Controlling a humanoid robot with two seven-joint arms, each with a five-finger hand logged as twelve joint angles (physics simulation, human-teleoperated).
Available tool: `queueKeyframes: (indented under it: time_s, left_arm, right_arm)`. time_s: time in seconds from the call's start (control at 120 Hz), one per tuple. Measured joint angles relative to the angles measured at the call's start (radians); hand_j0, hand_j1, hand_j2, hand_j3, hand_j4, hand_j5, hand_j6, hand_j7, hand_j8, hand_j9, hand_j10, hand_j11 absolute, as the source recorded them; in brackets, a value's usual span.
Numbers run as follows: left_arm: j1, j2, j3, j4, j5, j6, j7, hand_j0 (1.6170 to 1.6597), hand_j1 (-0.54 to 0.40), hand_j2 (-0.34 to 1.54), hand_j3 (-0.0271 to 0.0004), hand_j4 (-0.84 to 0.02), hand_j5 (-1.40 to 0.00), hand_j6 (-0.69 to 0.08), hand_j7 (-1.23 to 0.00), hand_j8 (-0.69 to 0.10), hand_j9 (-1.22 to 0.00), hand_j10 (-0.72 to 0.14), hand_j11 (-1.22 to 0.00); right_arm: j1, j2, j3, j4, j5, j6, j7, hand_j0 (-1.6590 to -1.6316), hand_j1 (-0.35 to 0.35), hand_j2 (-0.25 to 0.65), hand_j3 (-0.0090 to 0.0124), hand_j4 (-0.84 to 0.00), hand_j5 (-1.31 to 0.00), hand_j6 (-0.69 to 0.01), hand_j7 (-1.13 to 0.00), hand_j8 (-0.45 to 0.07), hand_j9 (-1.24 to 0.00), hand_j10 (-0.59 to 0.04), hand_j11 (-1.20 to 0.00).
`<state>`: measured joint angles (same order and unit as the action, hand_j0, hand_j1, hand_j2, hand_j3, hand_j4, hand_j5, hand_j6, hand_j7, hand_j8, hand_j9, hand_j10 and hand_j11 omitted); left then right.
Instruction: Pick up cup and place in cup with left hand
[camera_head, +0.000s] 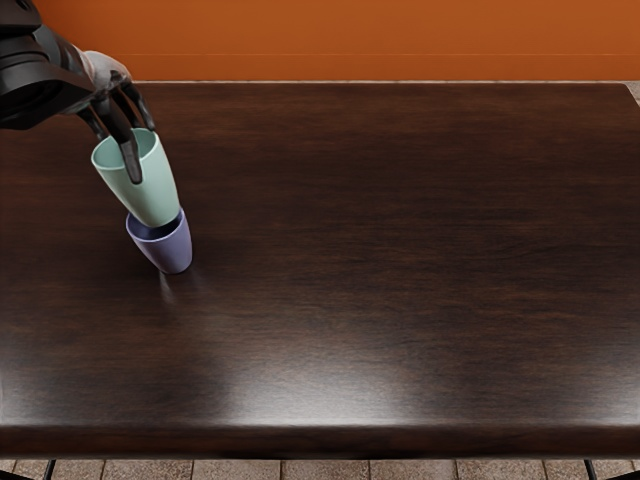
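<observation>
Mint-green tapered cup: located at the left of the surface, directly above the lavender-blue tapered cup. Left to right: the black-and-white left robot hand grips the green cup near its rim, one finger lying over the near outer wall. The green cup's base overlaps the mouth of the blue cup, which rests on the surface; whether the base has entered cannot be determined. Step in hand, as judged: alignment and insertion. Next move: centre the base over the opening, lower straight down until seated, then release. Caution: off-centre contact could tip the lower cup.
</observation>
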<state>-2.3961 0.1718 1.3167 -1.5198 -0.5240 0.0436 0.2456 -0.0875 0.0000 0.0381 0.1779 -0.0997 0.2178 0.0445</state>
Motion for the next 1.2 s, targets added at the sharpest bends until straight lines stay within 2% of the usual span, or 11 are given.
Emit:
queueKeyframes:
  time_s: [0.225,0.317,0.4,0.433,0.533,0.742,0.892,0.95,1.058,1.125,1.2]
  left_arm:
    - [0.019,0.000,0.004,0.003,0.002,0.009,-0.001,1.6511,-0.377,1.50,0.0000,-0.803,-1.28,-0.364,-1.19,-0.374,-1.16,-0.440,-1.19]
    - [0.021,0.000,0.005,0.004,0.002,0.009,0.000,1.6471,-0.414,1.47,0.0000,-0.804,-1.28,-0.352,-1.19,-0.380,-1.18,-0.471,-1.20]
    - [0.026,0.000,0.005,0.014,0.003,0.017,0.000,1.6437,-0.447,1.40,0.0000,-0.812,-1.26,-0.428,-1.20,-0.444,-1.19,-0.545,-1.21]
    - [0.030,0.000,0.006,0.017,0.003,0.020,-0.001,1.6453,-0.457,1.45,0.0000,-0.821,-1.25,-0.490,-1.19,-0.471,-1.19,-0.592,-1.21]
    - [0.031,-0.001,0.006,0.023,0.006,0.025,0.000,1.6502,-0.527,0.95,0.0000,-0.822,-1.18,-0.619,-1.15,-0.602,-1.14,-0.682,-1.15]
    - [0.029,0.000,0.004,0.027,0.009,0.028,0.001,1.6552,-0.042,0.36,0.0000,-0.359,-0.51,-0.286,-0.49,-0.279,-0.49,-0.308,-0.50]
    - [0.025,0.013,0.005,0.027,0.010,0.026,0.001,1.6567,0.151,0.17,0.0000,-0.181,-0.25,-0.147,-0.25,-0.143,-0.25,-0.157,-0.25]
    - [0.010,0.076,0.003,0.025,0.010,0.010,0.002,1.6570,0.196,0.13,0.0000,-0.140,-0.20,-0.114,-0.19,-0.111,-0.19,-0.121,-0.19]
    - [-0.069,0.388,0.001,0.019,0.012,-0.292,0.008,1.6575,0.254,0.08,0.0000,-0.087,-0.12,-0.071,-0.12,-0.070,-0.12,-0.076,-0.12]
    - [-0.062,0.456,-0.001,0.018,0.034,-0.462,0.009,1.6576,0.277,0.06,0.0000,-0.065,-0.09,-0.054,-0.09,-0.053,-0.09,-0.058,-0.09]
    - [-0.066,0.550,-0.008,0.018,0.081,-0.561,0.010,1.6578,0.295,0.04,0.0000,-0.048,-0.07,-0.041,-0.07,-0.040,-0.07,-0.043,-0.07]
  right_arm:
    - [0.000,0.000,0.000,0.000,0.000,0.000,0.000,-1.6581,-0.333,-0.003,0.0000,-0.013,-0.02,-0.013,-0.02,-0.013,-0.02,-0.013,-0.02]
    - [0.000,0.000,0.000,0.000,0.000,0.000,0.000,-1.6581,-0.333,-0.003,0.0000,-0.013,-0.02,-0.013,-0.02,-0.013,-0.02,-0.013,-0.02]
    - [0.000,0.000,0.000,0.000,0.000,0.000,0.000,-1.6581,-0.333,-0.003,0.0000,-0.013,-0.02,-0.013,-0.02,-0.013,-0.02,-0.013,-0.02]
    - [0.000,0.000,0.000,0.000,0.000,0.000,0.000,-1.6581,-0.333,-0.003,0.0000,-0.013,-0.02,-0.013,-0.02,-0.013,-0.02,-0.013,-0.02]
    - [0.000,0.000,0.000,0.000,0.000,0.000,0.000,-1.6581,-0.333,-0.003,0.0000,-0.013,-0.02,-0.013,-0.02,-0.013,-0.02,-0.013,-0.02]
    - [0.000,0.000,0.000,0.000,0.000,0.000,0.000,-1.6581,-0.333,-0.003,0.0000,-0.013,-0.02,-0.013,-0.02,-0.013,-0.02,-0.013,-0.02]
    - [0.000,0.000,0.000,0.000,0.000,0.000,0.000,-1.6581,-0.333,-0.003,0.0000,-0.013,-0.02,-0.013,-0.02,-0.013,-0.02,-0.013,-0.02]
    - [0.000,0.000,0.000,0.000,0.000,0.000,0.000,-1.6581,-0.333,-0.003,0.0000,-0.013,-0.02,-0.013,-0.02,-0.013,-0.02,-0.013,-0.02]
    - [0.000,0.000,0.000,0.000,0.000,0.000,0.000,-1.6581,-0.333,-0.003,0.0000,-0.013,-0.02,-0.013,-0.02,-0.013,-0.02,-0.013,-0.02]
    - [0.000,0.000,0.000,0.000,0.000,0.000,0.000,-1.6581,-0.333,-0.003,0.0000,-0.013,-0.02,-0.013,-0.02,-0.013,-0.02,-0.013,-0.02]
    - [0.000,0.000,0.000,0.000,0.000,0.000,0.000,-1.6581,-0.333,-0.003,0.0000,-0.013,-0.02,-0.013,-0.02,-0.013,-0.02,-0.013,-0.02]
